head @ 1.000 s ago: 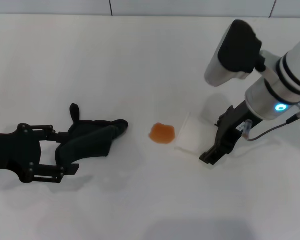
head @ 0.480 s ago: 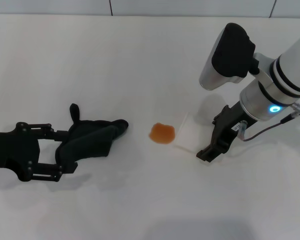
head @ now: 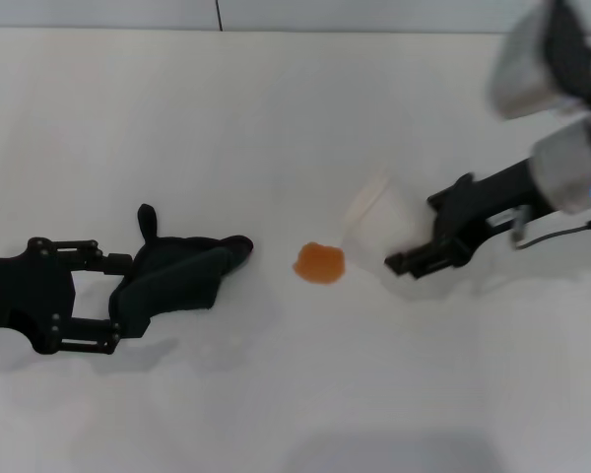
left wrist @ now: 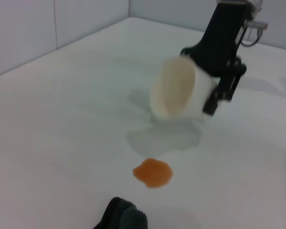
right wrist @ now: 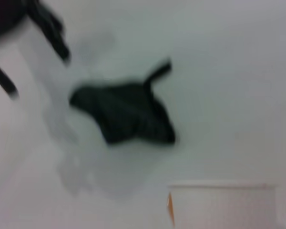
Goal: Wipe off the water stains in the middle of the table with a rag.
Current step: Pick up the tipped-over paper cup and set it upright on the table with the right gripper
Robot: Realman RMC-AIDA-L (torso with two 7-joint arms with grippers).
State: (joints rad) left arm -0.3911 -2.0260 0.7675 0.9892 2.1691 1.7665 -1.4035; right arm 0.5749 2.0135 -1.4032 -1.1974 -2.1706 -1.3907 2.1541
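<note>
The white tabletop (head: pixel 276 118) carries everything. A dark rag (head: pixel 182 271) lies by the left tool (head: pixel 128 291) toward the left edge. A tilted white cup (head: pixel 379 222) is clasped by the right tool (head: pixel 414 261) right of centre. The orange water stains (head: pixel 319 262) lie mid-tabletop, between rag and cup.

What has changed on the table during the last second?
The right claw lifted the white cup off the table and swung outward toward the robot's right. The orange stain, dark rag and left claw stayed put.
</note>
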